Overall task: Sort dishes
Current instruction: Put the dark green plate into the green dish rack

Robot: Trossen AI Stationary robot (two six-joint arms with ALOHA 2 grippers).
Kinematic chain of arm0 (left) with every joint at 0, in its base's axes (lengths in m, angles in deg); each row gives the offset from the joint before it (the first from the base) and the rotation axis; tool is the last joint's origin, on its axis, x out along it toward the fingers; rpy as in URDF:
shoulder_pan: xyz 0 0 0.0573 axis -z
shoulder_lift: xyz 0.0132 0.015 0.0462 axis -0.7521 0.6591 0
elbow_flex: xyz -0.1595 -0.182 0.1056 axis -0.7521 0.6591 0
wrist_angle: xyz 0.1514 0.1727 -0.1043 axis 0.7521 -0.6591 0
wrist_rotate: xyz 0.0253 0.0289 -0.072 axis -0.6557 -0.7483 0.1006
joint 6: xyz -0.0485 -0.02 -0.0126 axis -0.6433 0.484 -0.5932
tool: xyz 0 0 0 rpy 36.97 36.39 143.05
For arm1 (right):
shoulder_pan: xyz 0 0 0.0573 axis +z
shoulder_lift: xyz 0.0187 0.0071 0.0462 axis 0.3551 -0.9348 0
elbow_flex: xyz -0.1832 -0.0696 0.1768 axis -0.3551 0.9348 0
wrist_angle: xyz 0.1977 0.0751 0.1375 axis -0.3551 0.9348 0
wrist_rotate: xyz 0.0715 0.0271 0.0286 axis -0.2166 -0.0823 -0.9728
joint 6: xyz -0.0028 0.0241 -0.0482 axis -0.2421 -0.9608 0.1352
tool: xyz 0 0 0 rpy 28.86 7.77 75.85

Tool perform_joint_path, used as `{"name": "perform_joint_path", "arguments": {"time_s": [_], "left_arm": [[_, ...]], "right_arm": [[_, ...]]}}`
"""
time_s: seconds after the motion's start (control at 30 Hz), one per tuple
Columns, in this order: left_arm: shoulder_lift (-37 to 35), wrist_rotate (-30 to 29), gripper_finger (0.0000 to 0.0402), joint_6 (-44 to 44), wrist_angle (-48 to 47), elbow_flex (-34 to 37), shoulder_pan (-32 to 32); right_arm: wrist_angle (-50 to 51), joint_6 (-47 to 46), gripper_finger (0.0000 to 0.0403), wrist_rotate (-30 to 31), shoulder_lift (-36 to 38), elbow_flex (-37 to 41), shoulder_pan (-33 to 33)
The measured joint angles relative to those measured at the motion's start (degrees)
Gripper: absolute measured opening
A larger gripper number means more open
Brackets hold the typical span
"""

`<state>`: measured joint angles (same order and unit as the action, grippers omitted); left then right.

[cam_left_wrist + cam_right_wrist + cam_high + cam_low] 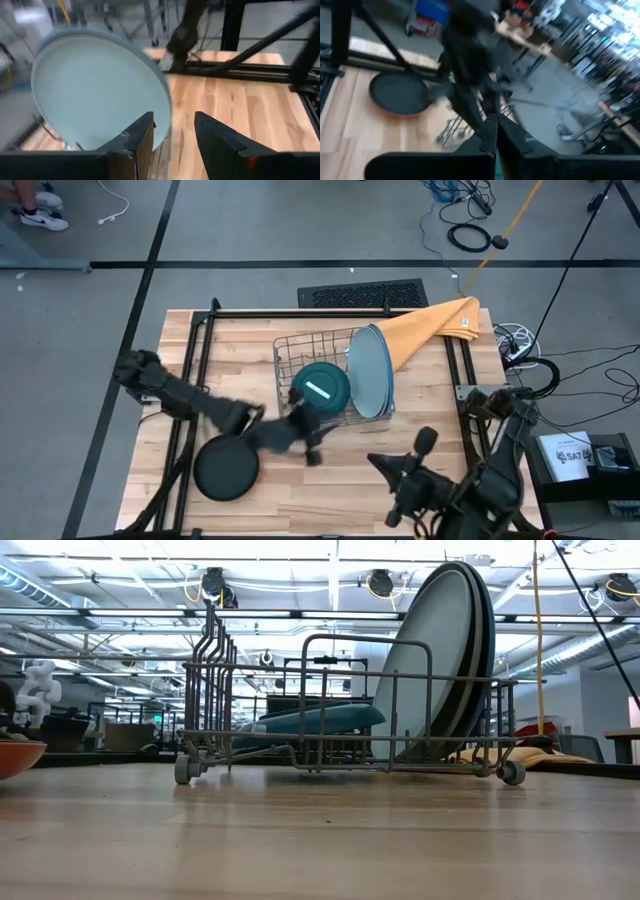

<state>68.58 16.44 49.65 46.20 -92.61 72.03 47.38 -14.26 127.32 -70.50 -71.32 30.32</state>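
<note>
Place: a robotics lab or open workshop hall.
Ceiling: exposed beams, pipes and strip lights [330,560] in the low view.
Floor: bare grey concrete with black tape lines [300,264] and loose cables [470,235].
Rig: wooden worktop [330,490] in a black metal frame [200,340].
Background: desks and equipment [60,725] beyond the worktop.

Bright overhead lighting — wrist views motion-blurred, soft shadows.

orange-red plate [18,756] cut by frame edge
</note>
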Motion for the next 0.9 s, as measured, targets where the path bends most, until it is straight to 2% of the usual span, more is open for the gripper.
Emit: {"name": "perform_joint_path", "arguments": {"time_s": [0.07, 0.13, 0.2, 0.27, 0.37, 0.47, 0.63, 0.8, 0.9], "left_arm": [[1.9, 3.5, 0.0145, -4.6, -7.6, -4.1, -4.1], [4.2, 4.3, 0.0145, -6.8, -15.6, -7.6, -7.4], [6.6, 5.8, 0.0145, -7.0, -20.4, -10.5, -10.2], [8.7, 10.2, 0.0145, -6.7, -23.3, -13.4, -12.5], [11.7, 15.6, 0.0153, 0.9, -28.2, -16.8, -14.7], [13.9, 15.5, 0.0175, 14.2, -33.7, -18.3, -15.5], [14.2, 15.3, 0.0221, 27.4, -34.3, -19.0, -16.6], [14.2, 14.2, 0.0239, 32.7, -35.7, -18.9, -18.8], [14.2, 12.5, 0.0240, 31.0, -42.3, -18.9, -21.0]], "right_arm": [[0.2, 0.5, 0.0000, 1.0, 0.0, 0.0, 1.3], [0.5, 1.0, 0.0000, 1.0, 0.0, 0.0, 2.4], [1.2, 1.1, 0.0000, 1.0, -0.1, 0.0, 3.4], [2.8, 1.3, 0.0000, 0.9, -0.3, 0.0, 4.3], [4.5, 1.0, 0.0000, 1.0, -0.3, 0.0, 5.7], [6.0, 0.5, 0.0000, 0.9, -0.3, 0.0, 7.2], [6.8, 0.3, 0.0000, 0.9, -0.3, 0.0, 9.3], [7.3, 0.0, 0.0000, 0.9, -0.3, 0.0, 10.4], [7.7, -0.2, 0.0000, 0.5, -0.3, 0.0, 10.8]]}}
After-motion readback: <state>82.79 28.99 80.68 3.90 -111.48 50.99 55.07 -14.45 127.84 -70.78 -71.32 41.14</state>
